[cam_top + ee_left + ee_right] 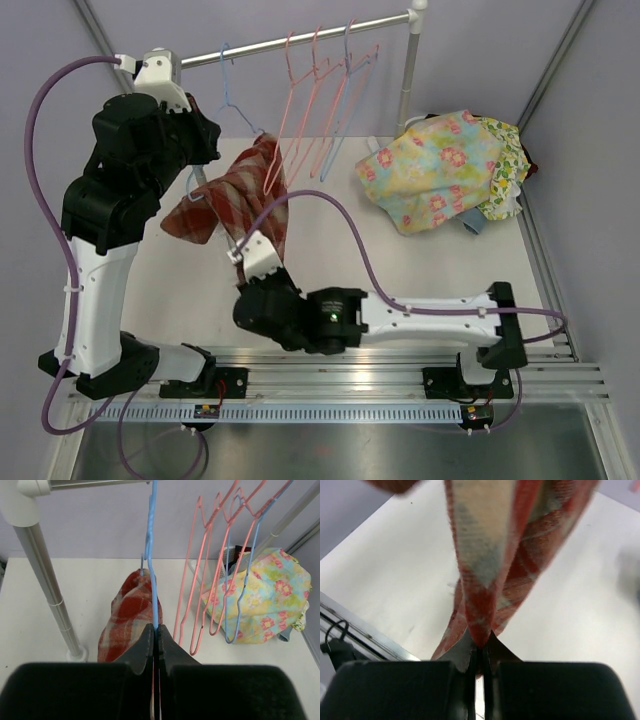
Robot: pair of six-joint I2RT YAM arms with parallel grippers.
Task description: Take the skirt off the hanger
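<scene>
1. Along the far edge of the table [420,270]: a clothes rail [300,40], horizontal, carried on a white upright post [407,75] toward the far right.
2. Blue hanger [151,555]: hooked on the left part of the rail; carries the skirt.
3. Skirt [240,190]: red plaid, hanging from the blue hanger over the far-left quarter of the table, its lower edge stretched toward the near edge.
4. Pink hangers [325,100]: a bare cluster on the rail, one more blue one among them, just right of the skirt.
5. Floral cloth pile [440,170]: lying on the table in the far right corner, against the right edge.
6. Open room: bare tabletop between skirt and pile, and across the near-right quarter. The left arm crowds the skirt's left side and the pink hangers sit close on its right.
7. Left gripper [156,630]: pinched tight on the blue hanger's wire, above the skirt. The arm rears up from the near-left base, wrist raised close to the rail.
8. Right gripper [480,647]: clamped on a fold of the skirt's lower edge. The arm lies low, reaching left along the near edge from the near-right base, wrist turned toward the far edge.
</scene>
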